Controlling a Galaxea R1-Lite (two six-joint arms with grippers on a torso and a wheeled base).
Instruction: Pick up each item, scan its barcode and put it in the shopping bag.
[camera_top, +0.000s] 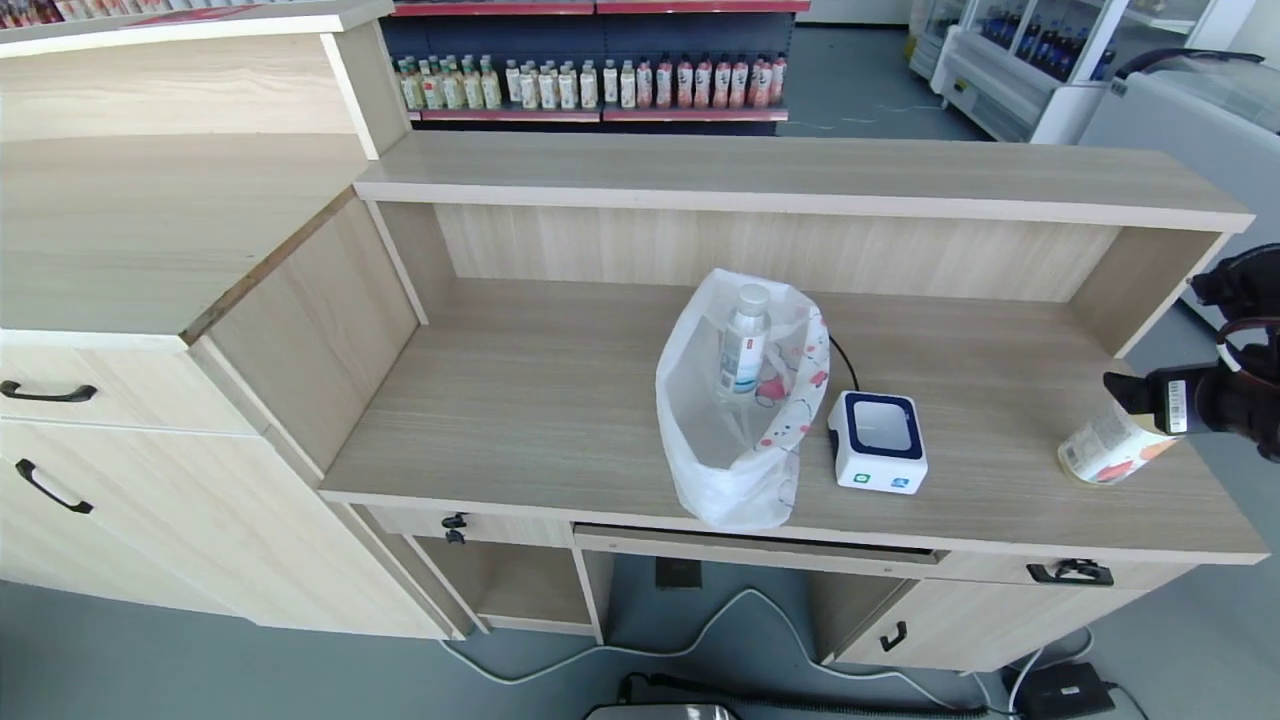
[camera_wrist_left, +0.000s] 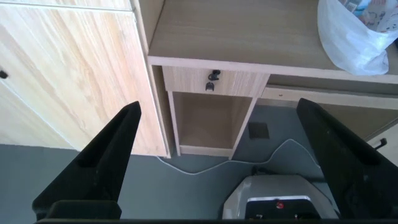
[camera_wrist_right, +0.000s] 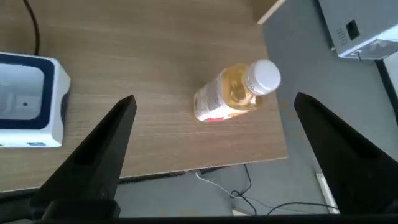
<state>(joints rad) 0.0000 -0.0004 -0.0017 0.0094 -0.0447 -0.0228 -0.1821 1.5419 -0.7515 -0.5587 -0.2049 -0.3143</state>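
Right gripper (camera_wrist_right: 214, 99): fingers (camera_wrist_right: 93, 162) spread wide, holding nothing. Hangs above a small bottle of yellow drink (camera_wrist_right: 233, 93) with a white cap and printed label, close to the right front corner of the table (camera_top: 560, 400). In the right wrist view, sits in the gap with wood showing on its left and grey floor on its right. Upright or lying on its side: cannot tell. From the head view, one dark finger just over that bottle at the table's right end.

Toward the robot's left along the table, a white and dark-blue barcode scanner (camera_top: 878, 440), window facing up, black cable (camera_top: 843, 358) running off behind. Just beside it, further left, the shopping bag (camera_top: 740, 440): white plastic with red print, standing open at mid-table. Inside, a clear bottle (camera_top: 745, 345) with a white cap, leaning against the bag's far wall.

Left gripper (camera_wrist_left: 217, 104): fingers likewise wide, empty. In front of the table, higher than its top, over the grey floor (camera_wrist_left: 186, 186), well apart from the bag.
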